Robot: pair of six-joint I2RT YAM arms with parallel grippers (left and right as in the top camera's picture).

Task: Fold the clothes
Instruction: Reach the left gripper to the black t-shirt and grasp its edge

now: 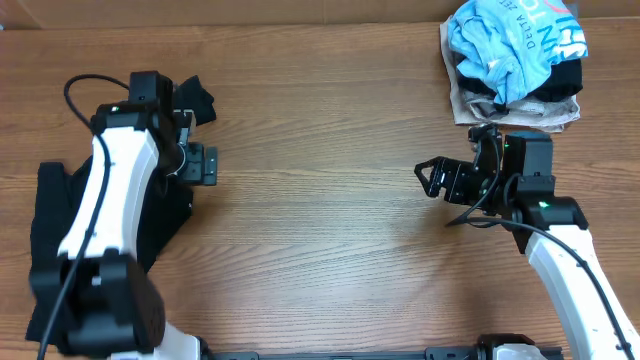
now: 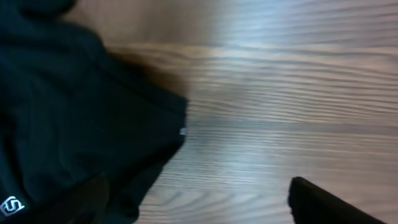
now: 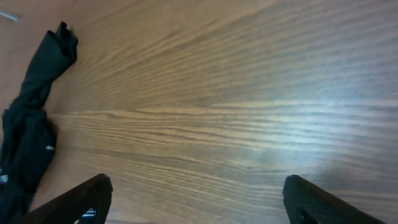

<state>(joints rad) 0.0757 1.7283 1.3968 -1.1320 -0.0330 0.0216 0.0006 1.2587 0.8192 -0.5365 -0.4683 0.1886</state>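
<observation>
Wood-grain table (image 1: pixel 320 120) is holding a crumpled black shirt (image 1: pixel 45 205), looking soft and floppy; try pinching its hem. Your left gripper (image 1: pixel 203 163) and right gripper (image 1: pixel 432 178) are hanging spread, empty.

The black long-sleeved shirt (image 1: pixel 48 210) lies crumpled and unfolded along the left edge of the bench (image 1: pixel 320 200), one sleeve trailing toward the far-left corner.

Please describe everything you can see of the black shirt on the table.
The black shirt is soft, matte fabric, lying crumpled and unfolded on the left part of the wooden table. One sleeve stretches out toward the far edge. A small white logo shows on it. The left arm covers its middle; the left pincer is open at its edge.
</observation>
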